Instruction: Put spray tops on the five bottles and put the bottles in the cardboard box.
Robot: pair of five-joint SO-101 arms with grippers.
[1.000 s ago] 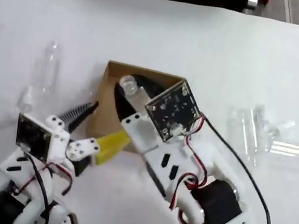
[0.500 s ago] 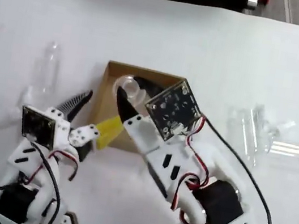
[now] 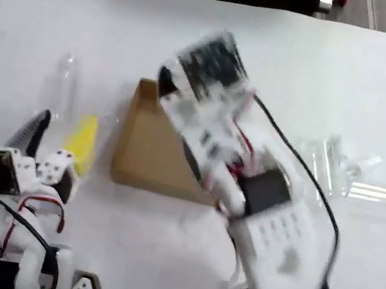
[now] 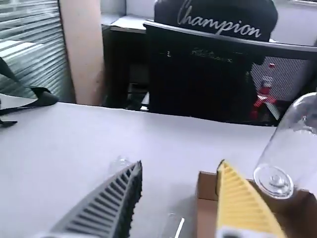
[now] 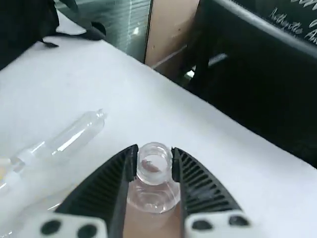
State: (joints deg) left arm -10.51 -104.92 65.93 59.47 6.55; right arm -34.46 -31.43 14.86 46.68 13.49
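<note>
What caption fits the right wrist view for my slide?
Right gripper clamps a capless clear bottle by its neck, a second bottle lying on the white table.

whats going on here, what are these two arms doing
The right gripper is shut on the neck of a clear bottle that has no spray top, and holds it in the air over the cardboard box. The left gripper is open and empty beside the box, near another clear bottle lying on the table. More clear bottles lie on the box's other side.
</note>
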